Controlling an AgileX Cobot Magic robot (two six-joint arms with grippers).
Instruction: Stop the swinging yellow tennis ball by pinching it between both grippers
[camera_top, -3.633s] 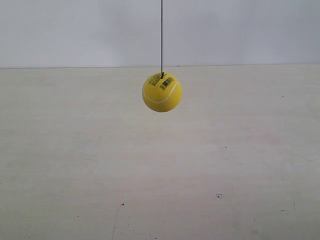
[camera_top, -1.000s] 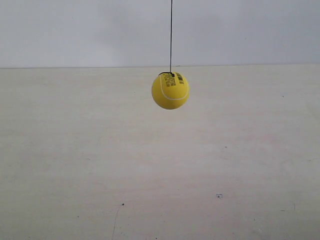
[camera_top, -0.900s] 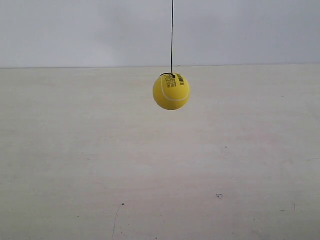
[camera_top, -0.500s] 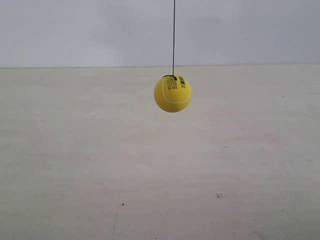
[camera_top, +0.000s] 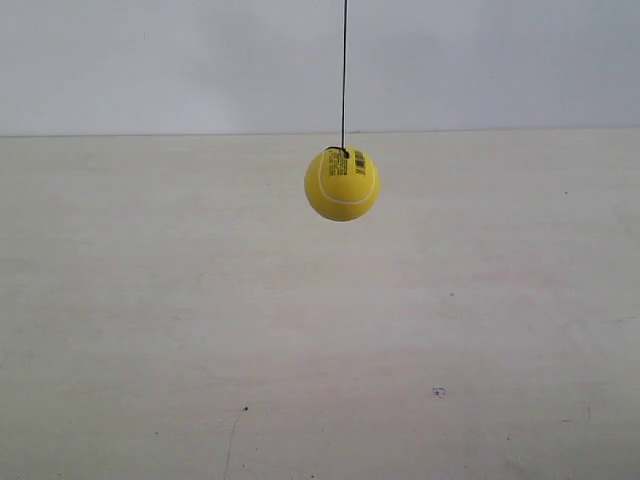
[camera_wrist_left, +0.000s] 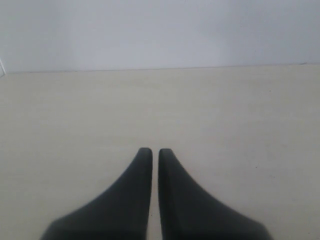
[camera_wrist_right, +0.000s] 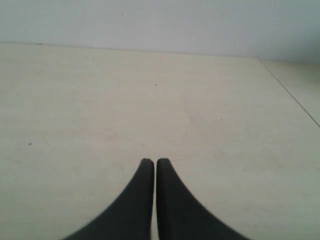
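The yellow tennis ball (camera_top: 342, 184) hangs from a thin dark string (camera_top: 344, 70) above the pale table, with its white seam and black barcode print near the top. No arm shows in the exterior view. My left gripper (camera_wrist_left: 151, 151) is shut, its two black jaws almost touching, with nothing between them and only bare table ahead. My right gripper (camera_wrist_right: 154, 161) is likewise shut and empty. The ball is out of view in both wrist views.
A pale wooden table (camera_top: 320, 340) stretches back to a white wall (camera_top: 150, 60). In the right wrist view the table's edge (camera_wrist_right: 290, 90) runs diagonally off to one side. Small dark specks (camera_top: 438, 392) mark the tabletop.
The ball swung to the right over the earlier frames and has now drifted slightly back to the left, turning a little on its string. Neither arm has entered the exterior view.
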